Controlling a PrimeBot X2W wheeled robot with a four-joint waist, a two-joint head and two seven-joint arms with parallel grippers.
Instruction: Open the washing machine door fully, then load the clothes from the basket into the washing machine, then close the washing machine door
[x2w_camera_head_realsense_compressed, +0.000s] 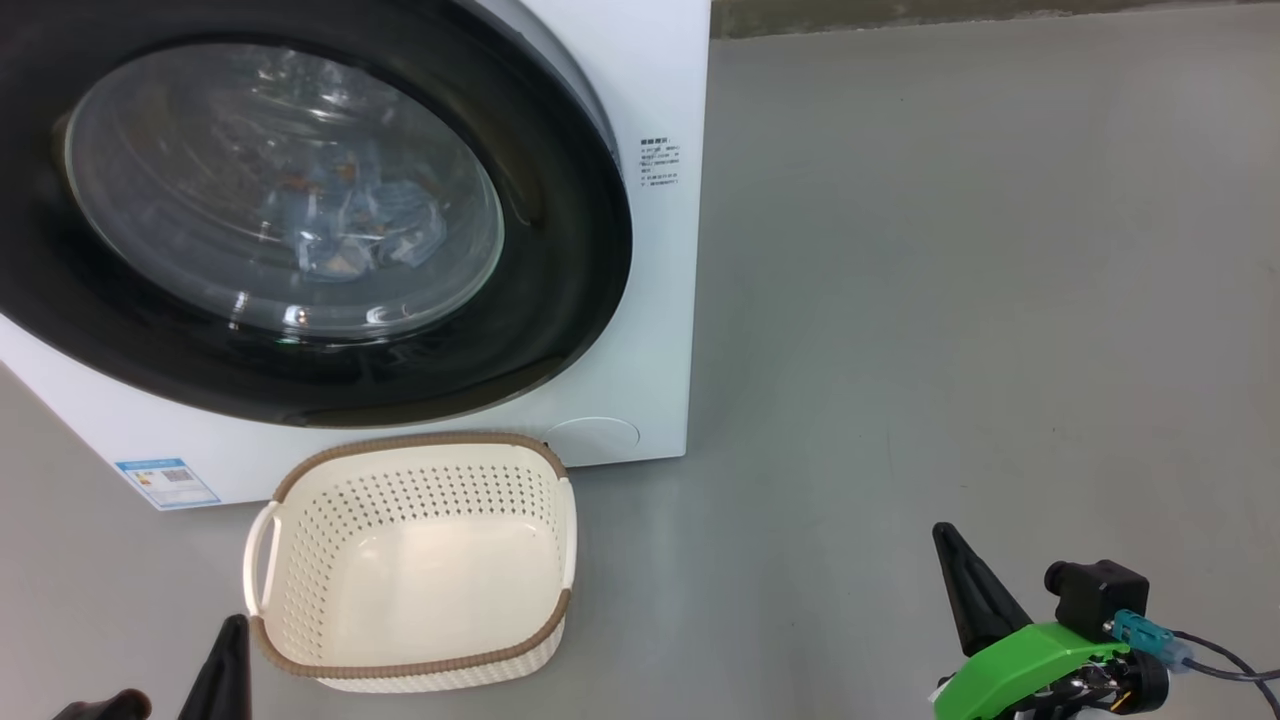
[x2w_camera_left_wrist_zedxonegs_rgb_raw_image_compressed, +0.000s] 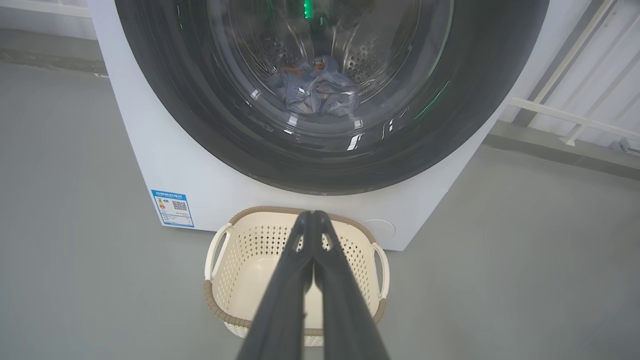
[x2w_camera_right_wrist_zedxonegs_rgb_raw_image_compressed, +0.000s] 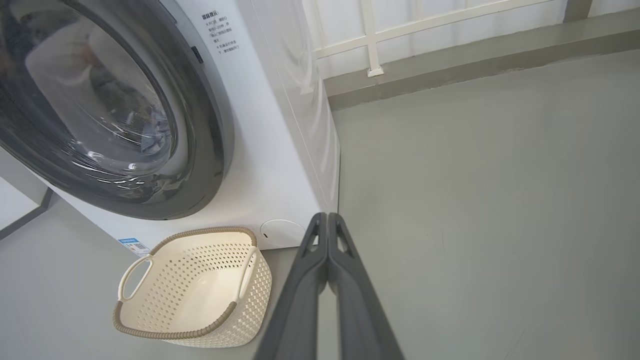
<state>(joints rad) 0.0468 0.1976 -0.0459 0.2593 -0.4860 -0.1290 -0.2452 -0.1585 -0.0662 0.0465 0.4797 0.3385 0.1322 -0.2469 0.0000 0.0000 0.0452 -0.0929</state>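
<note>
Sticker (x2w_camera_left_wrist_zedxonegs_rgb_raw_image_compressed: 172, 208), blue, low on washing machine (x2w_camera_left_wrist_zedxonegs_rgb_raw_image_compressed: 150, 165), print unreadable; left fingers (x2w_camera_left_wrist_zedxonegs_rgb_raw_image_compressed: 290, 290), right fingers (x2w_camera_right_wrist_zedxonegs_rgb_raw_image_compressed: 305, 290) pressed together, empty

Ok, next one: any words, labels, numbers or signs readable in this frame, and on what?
Dark printed block on the washing machine front, upper corner: too small to read.
Blue label sticker with a QR code, lower front corner: too small to read.
Nothing can be quoted.
</note>
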